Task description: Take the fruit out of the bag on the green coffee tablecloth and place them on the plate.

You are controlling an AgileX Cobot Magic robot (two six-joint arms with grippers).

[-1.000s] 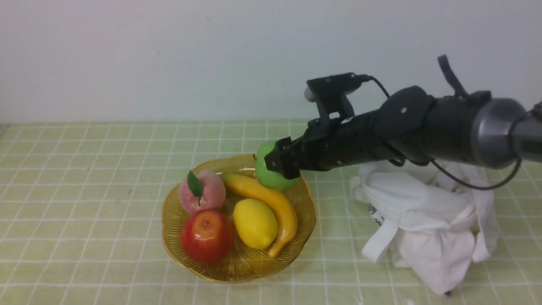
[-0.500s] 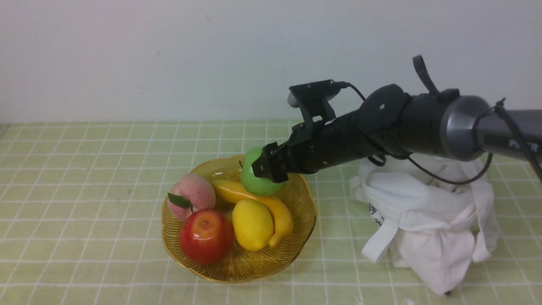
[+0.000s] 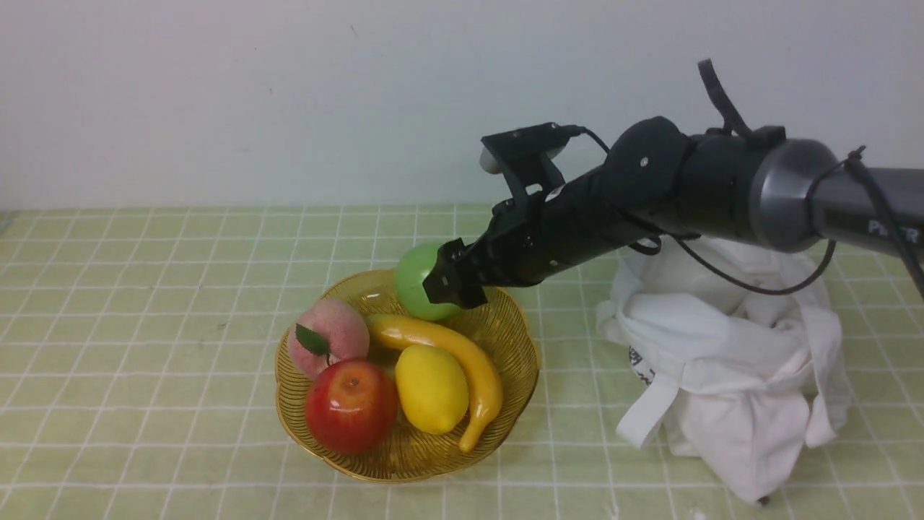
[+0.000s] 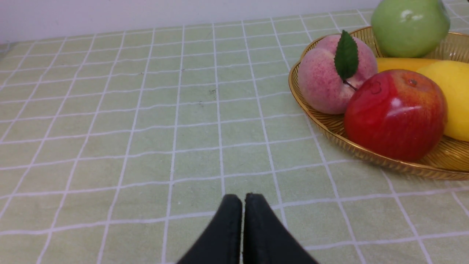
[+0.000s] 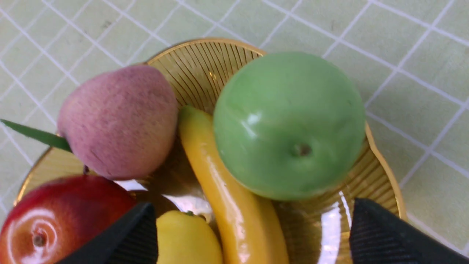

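One green coffee tablecloth (image 3: 144,289) covered the whole surface. On it, at the robot's right, the white cloth bag (image 3: 729,375) sat slumped and creased, probably because little or nothing filled it. Beside it stood the amber ribbed plate (image 3: 514,334), holding a peach (image 3: 328,336), a red apple (image 3: 351,406), a lemon (image 3: 431,388) and a banana (image 3: 462,354). The green apple (image 3: 413,285) lay at the plate's far rim against the banana, seemingly the only room left. The right gripper (image 3: 446,287) hovered just to the right of it, jaws spread wide and clear of its skin, apparently a release. The left gripper (image 4: 242,209), fingers pressed together, waited low over bare cloth, out of the way.
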